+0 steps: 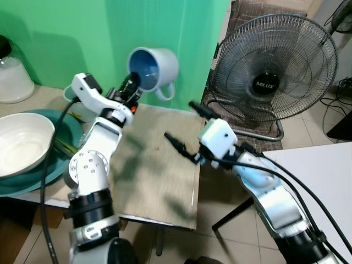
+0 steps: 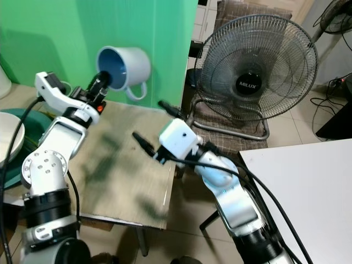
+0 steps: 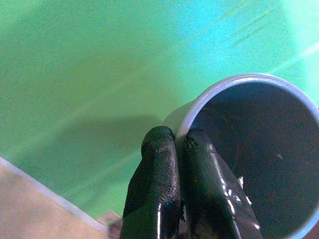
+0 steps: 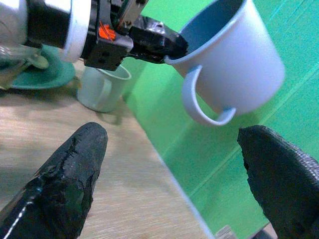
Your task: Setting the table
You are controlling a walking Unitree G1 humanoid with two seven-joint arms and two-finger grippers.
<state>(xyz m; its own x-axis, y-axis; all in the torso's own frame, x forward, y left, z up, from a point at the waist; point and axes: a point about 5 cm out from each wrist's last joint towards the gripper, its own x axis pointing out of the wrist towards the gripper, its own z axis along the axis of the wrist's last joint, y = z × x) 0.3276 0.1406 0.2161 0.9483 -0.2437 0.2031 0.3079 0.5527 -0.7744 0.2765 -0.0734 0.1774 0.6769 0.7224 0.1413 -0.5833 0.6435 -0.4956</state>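
White bowl (image 1: 22,144): on the green plate (image 1: 61,138), table's left end.
Left gripper (image 1: 131,83): pinches the blue mug (image 1: 154,69) by its rim, raised above the table (image 1: 154,165).
Pale green cup (image 4: 102,88): right wrist view catches it behind the mug.
Right gripper (image 1: 185,129): fingers spread wide, holding nothing.
Fan (image 1: 275,69): on a chair, right.

Silver arms, black cables, black jaws

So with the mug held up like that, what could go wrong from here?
The left tool pinches only the rim of the mug, held tilted in the air, so it might slip or swing. The right tool waits open close below; a handover could knock it. A drop would hit the table.
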